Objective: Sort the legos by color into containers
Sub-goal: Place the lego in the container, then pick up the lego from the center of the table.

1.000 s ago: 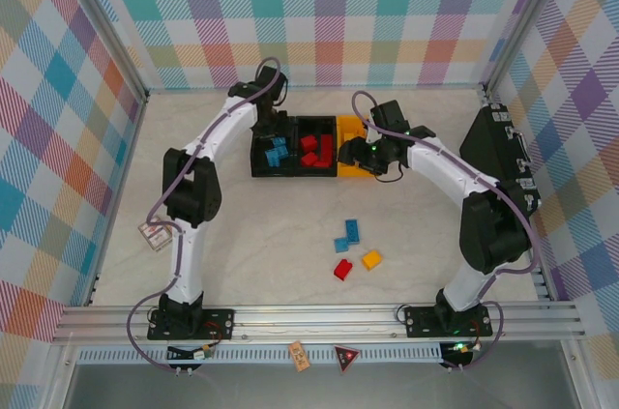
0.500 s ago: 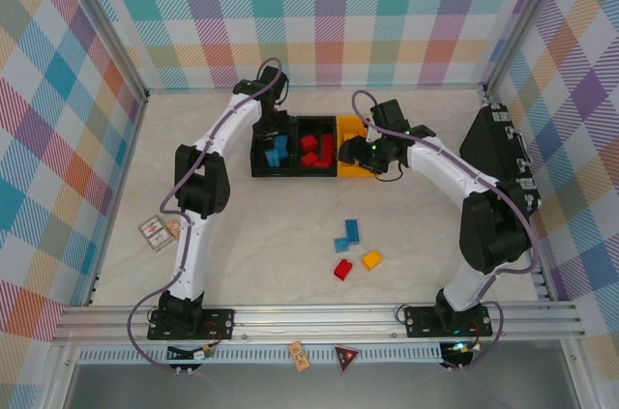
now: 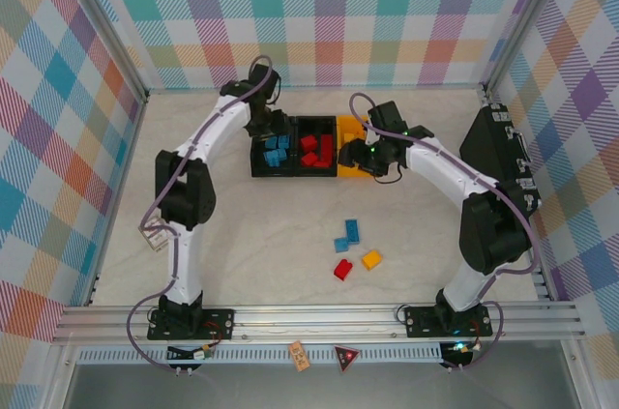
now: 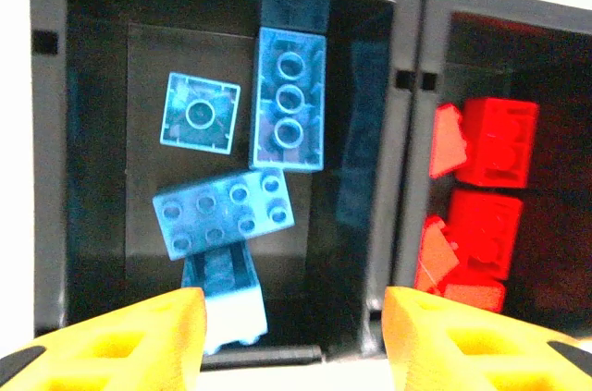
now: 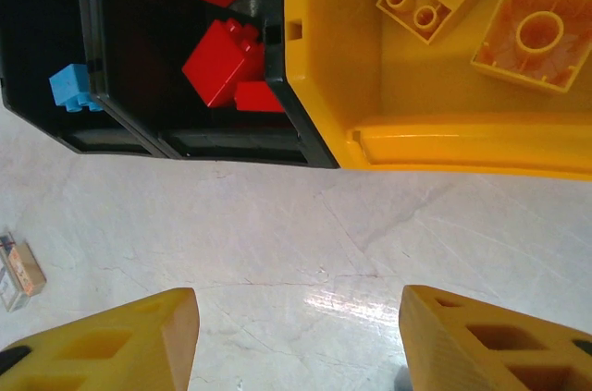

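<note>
left gripper [image 4: 291, 322] — jaws apart, empty | right gripper [image 5: 298, 322] — same deal, pointing down | left arm [image 3: 218, 133], right arm [image 3: 440, 162] stretched forward

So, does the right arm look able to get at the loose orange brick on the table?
Probably yes. The orange brick lies on open table on that arm's side, nothing over it, a red brick just beside it. The right gripper is open and empty near the yellow bin.
</note>
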Controlling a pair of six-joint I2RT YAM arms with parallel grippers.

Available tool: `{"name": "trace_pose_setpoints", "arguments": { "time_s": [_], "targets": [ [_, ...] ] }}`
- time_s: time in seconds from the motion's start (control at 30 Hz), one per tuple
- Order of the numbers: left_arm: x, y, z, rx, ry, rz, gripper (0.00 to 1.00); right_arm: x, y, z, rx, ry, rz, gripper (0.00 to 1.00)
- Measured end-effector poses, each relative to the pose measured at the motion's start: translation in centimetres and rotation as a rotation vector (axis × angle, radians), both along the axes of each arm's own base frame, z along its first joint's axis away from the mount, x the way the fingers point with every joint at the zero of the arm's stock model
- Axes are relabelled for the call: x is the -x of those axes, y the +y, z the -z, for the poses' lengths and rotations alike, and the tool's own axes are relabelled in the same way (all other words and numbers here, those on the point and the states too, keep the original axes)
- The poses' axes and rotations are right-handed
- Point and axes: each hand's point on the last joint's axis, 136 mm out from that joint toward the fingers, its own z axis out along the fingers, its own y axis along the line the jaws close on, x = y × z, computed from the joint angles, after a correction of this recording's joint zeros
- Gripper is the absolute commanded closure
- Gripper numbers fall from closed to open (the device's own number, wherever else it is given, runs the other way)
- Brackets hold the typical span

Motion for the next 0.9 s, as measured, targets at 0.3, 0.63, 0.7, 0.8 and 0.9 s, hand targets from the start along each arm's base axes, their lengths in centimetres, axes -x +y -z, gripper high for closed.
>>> {"name": "trace_pose_setpoints", "arguments": {
  "time_s": [0.3, 0.63, 0.7, 0.8, 0.9],
  "targets": [
    [5.9, -0.6, -1.0, 0.143, -0.005, 0.048, 0.46, 3.2, -1.4, 0.0, 0.089, 0.017, -0.007, 0.40],
    [11.6, -1.9, 0.9, 0.228, 0.044, 0.105, 0.46, 6.9, -2.0, 3.2, 0.196, 0.097, -0.048, 0.40],
    [12.6, -2.2, 0.9, 0.233, 0.044, 0.120, 0.46, 7.4, -2.1, 3.7, 0.208, 0.111, -0.054, 0.40],
    [14.1, -2.7, 1.4, 0.234, 0.055, 0.143, 0.46, 8.1, -2.2, 4.4, 0.220, 0.126, -0.059, 0.40],
    [15.6, -3.2, 2.4, 0.224, 0.082, 0.166, 0.46, 8.6, -2.1, 4.8, 0.230, 0.137, -0.065, 0.40]
  ]
}}
